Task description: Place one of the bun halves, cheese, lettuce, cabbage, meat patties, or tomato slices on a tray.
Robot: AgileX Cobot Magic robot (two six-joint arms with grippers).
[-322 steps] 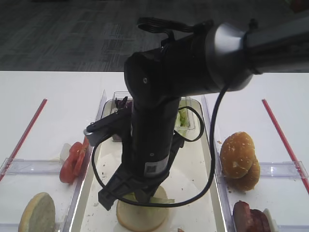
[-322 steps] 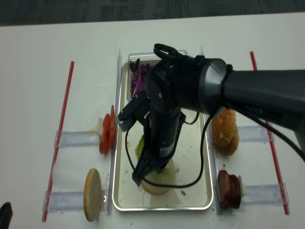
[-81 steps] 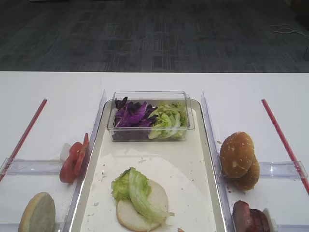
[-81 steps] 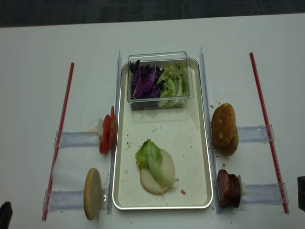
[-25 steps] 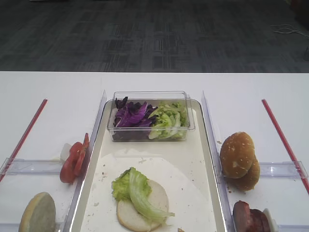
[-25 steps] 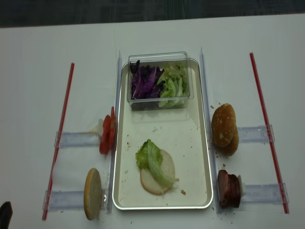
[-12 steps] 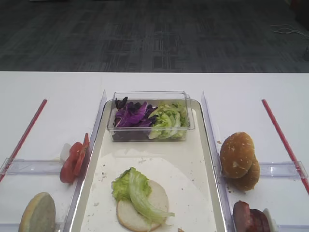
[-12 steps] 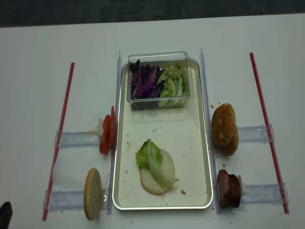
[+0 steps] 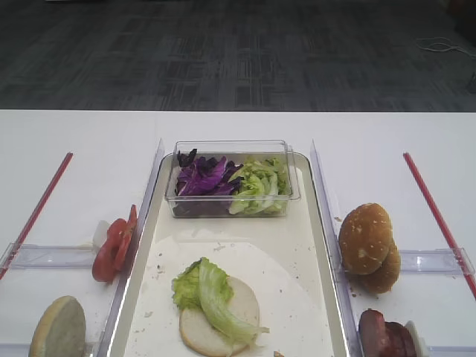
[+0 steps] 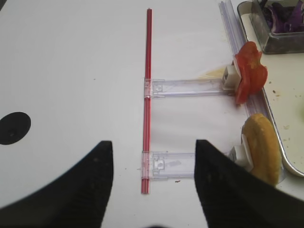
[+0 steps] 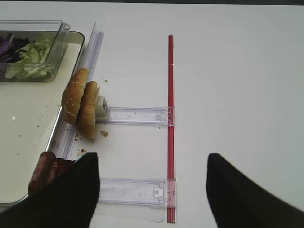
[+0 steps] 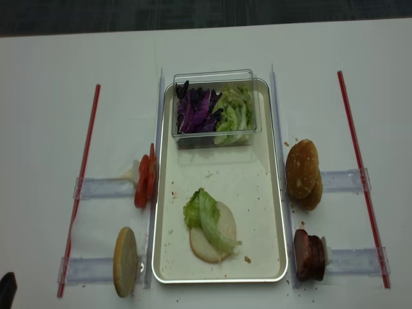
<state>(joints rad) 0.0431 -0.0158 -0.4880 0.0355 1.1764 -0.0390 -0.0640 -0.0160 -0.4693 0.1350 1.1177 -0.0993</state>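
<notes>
On the tray lies a pale bun half with a lettuce leaf draped over it. Cabbage and more lettuce fill a clear box at the tray's far end. Tomato slices and a bun half stand left of the tray. Bun halves and meat patties stand to its right. Cheese is out of view. My right gripper and left gripper hang open and hold nothing, both back from the tray and the clear holders.
Clear plastic holders carry the upright food on both sides. Red strips run along the outer ends of the holders. Crumbs dot the tray liner and the table by the right buns.
The right arm, earlier over the tray at the bun half, has withdrawn from the exterior views and left the lettuce leaf on it. Nothing has moved in the last second.
</notes>
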